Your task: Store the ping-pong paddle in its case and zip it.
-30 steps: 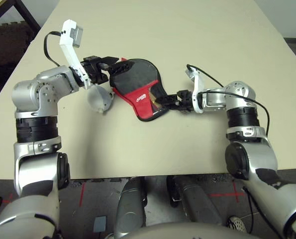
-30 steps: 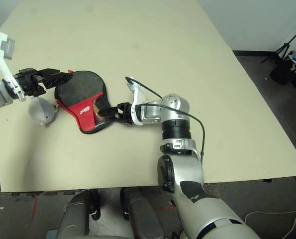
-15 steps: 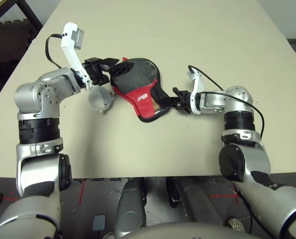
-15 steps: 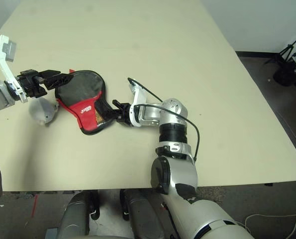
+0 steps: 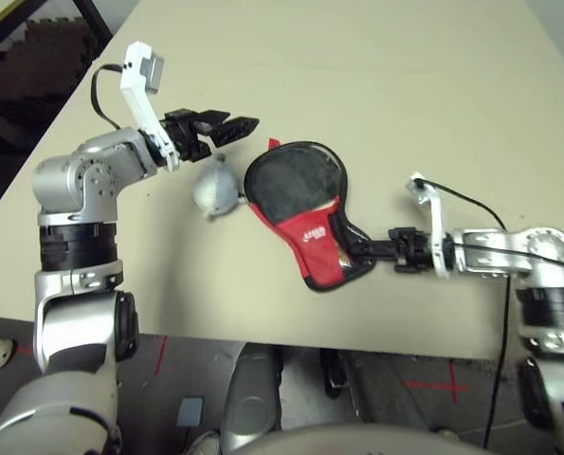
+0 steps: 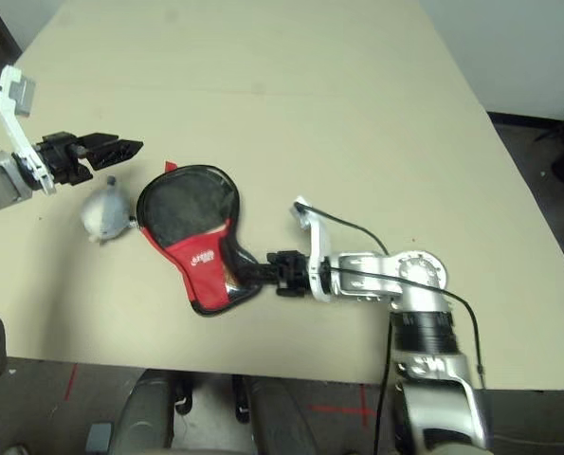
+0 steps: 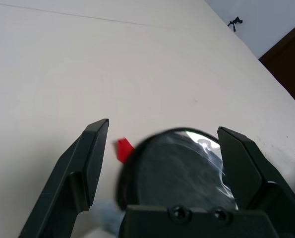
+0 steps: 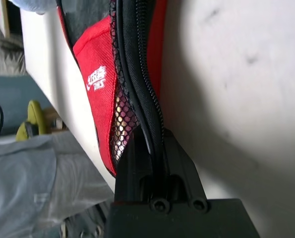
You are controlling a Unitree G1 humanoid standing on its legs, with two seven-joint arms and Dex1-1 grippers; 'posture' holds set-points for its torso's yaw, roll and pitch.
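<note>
Case at frame centre, left claw spread wide and empty at upper left, right claw clamped on its zipper rim; positioning appears in hand, next requiring a left-side grip.

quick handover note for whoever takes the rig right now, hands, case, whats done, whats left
Left hand: open and empty, above the table by the case's rounded end.
Right hand: shut on the case's zipper edge.
Case: on the table, round end away from the robot, red logo panel nearer it. The grey-white lump sits to its left.
Paddle: can't make it out, so whether it is inside is unconfirmed.
Done: right hand has a grip on the case.
Left: confirm the paddle is in, then zip; how far the zipper is closed, I can't tell.
</note>
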